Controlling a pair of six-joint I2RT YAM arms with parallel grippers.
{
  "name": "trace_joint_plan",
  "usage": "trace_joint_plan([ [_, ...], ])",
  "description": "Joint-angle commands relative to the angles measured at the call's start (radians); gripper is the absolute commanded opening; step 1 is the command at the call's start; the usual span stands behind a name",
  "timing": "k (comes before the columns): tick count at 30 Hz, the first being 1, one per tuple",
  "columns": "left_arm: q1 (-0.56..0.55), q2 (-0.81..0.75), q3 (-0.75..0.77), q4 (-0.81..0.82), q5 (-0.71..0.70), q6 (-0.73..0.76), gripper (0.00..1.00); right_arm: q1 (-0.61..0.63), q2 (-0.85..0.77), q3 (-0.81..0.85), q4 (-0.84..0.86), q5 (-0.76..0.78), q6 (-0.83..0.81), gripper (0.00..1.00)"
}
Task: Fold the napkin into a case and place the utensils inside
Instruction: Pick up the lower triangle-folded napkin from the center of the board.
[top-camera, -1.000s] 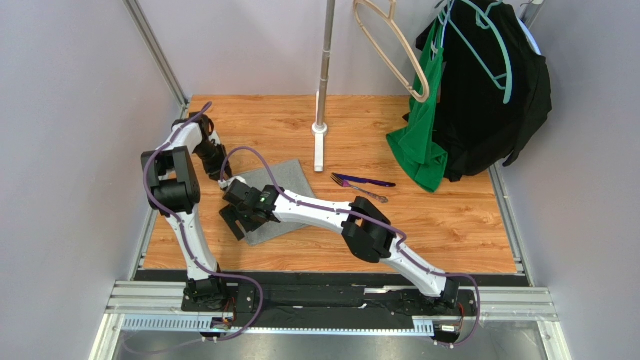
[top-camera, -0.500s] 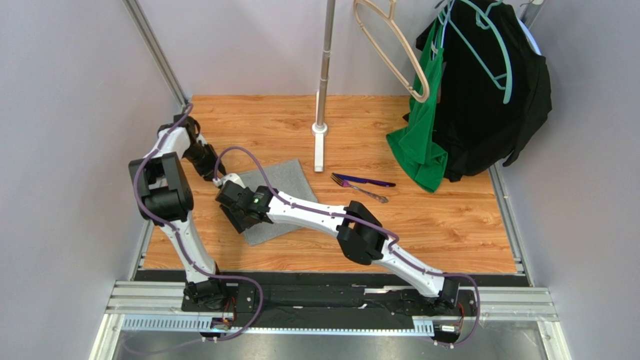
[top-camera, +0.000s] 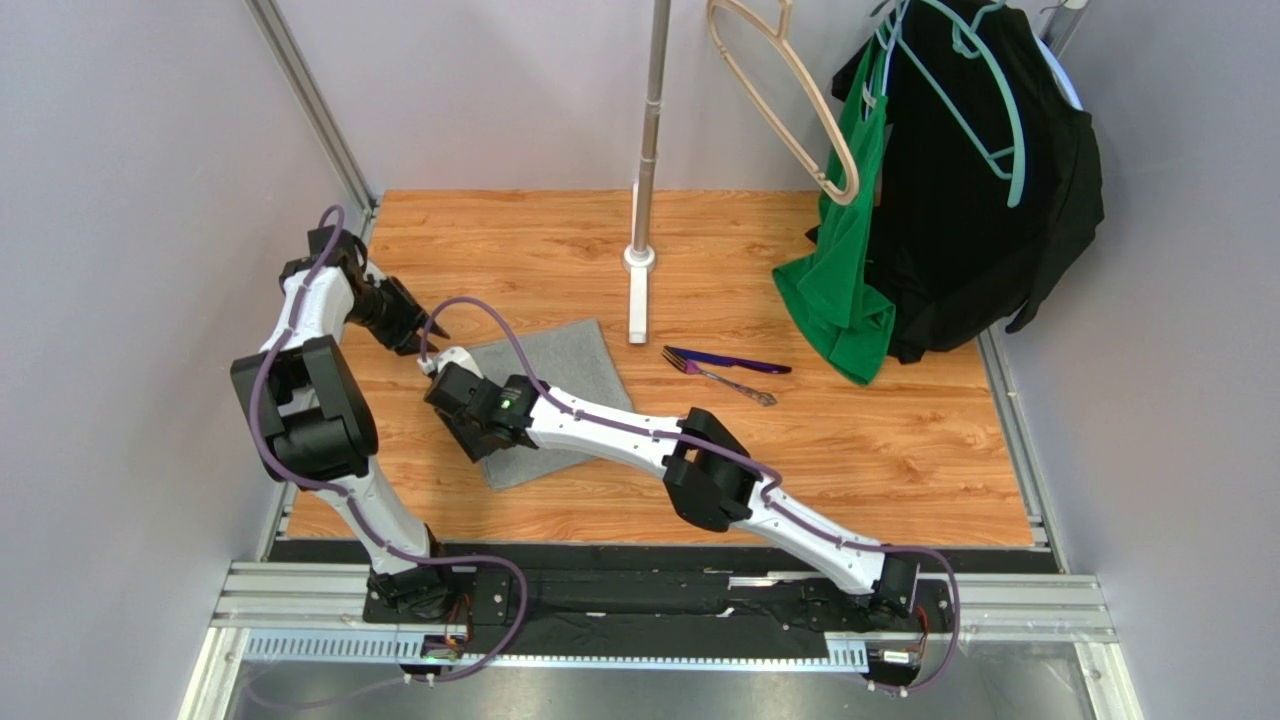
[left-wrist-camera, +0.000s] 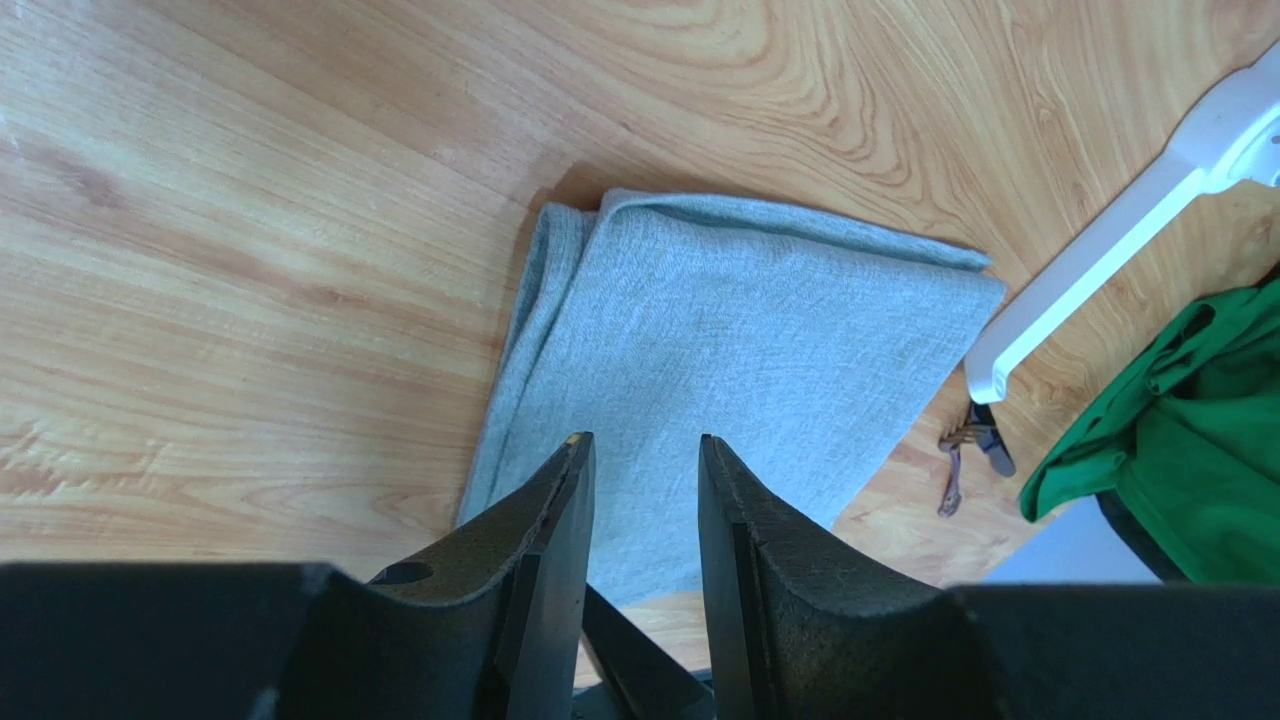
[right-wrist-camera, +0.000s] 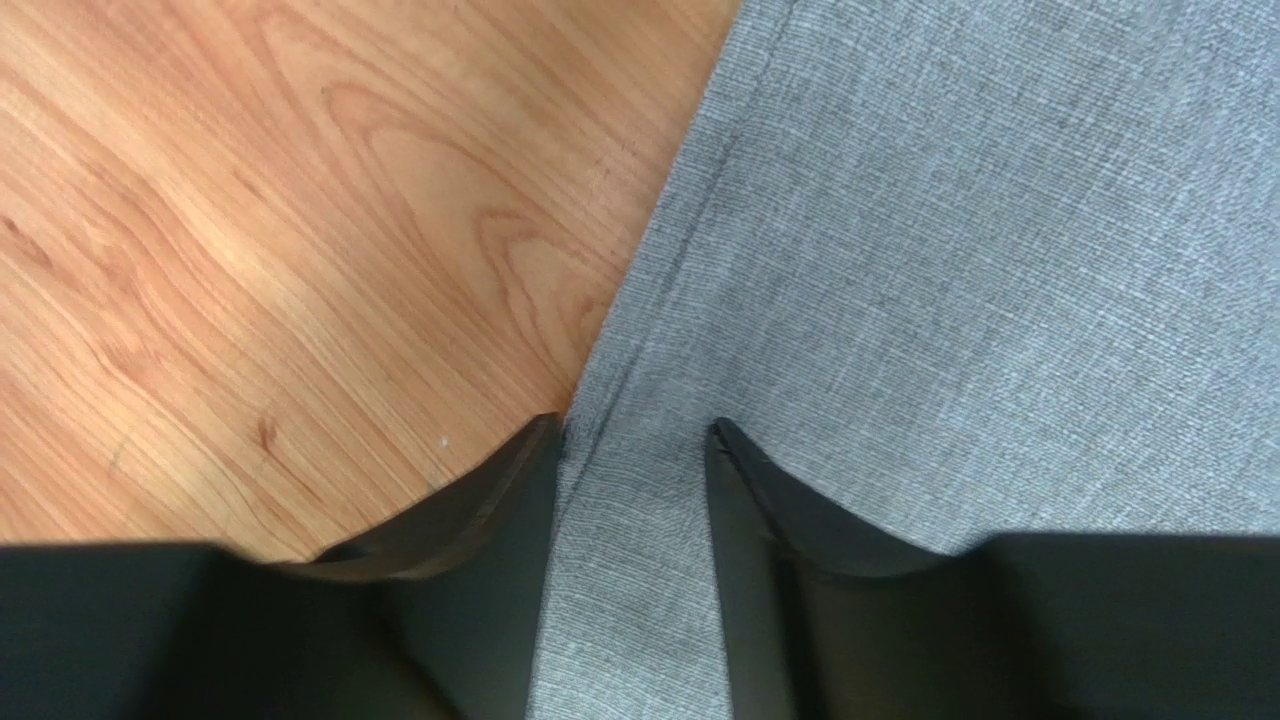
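Observation:
The grey napkin (top-camera: 568, 368) lies folded flat on the wooden table, left of centre. The two utensils (top-camera: 721, 369), one dark purple piece and a fork, rest on the wood to its right, apart from it. My right gripper (top-camera: 463, 425) reaches across to the napkin's left hemmed edge. In the right wrist view the gripper (right-wrist-camera: 636, 425) has its jaws apart, straddling that edge of the napkin (right-wrist-camera: 962, 255), which lies flat between them. My left gripper (top-camera: 436, 320) hangs off the napkin's far-left corner, and in the left wrist view it (left-wrist-camera: 645, 440) is open and empty above the napkin (left-wrist-camera: 751, 345).
A white pole base (top-camera: 639, 300) stands just behind the napkin. A green garment (top-camera: 842, 285) and a black garment (top-camera: 977, 180) hang at the back right, beside an empty hanger (top-camera: 796, 90). Metal rails border the table's left edge.
My left gripper has risen, staying near the napkin's far-left corner. My right gripper has shifted left and back along the napkin's edge, and its jaws have narrowed.

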Motion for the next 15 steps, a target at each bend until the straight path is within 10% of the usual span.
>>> trace_joint_plan([
  [1, 0.011, -0.083, -0.004, -0.009, 0.018, -0.030, 0.41, 0.016, 0.119, 0.132, -0.120, 0.024, 0.058, 0.36],
  [15, 0.038, -0.221, -0.079, 0.000, 0.105, -0.050, 0.43, 0.003, 0.081, -0.060, -0.203, 0.093, 0.069, 0.34],
])
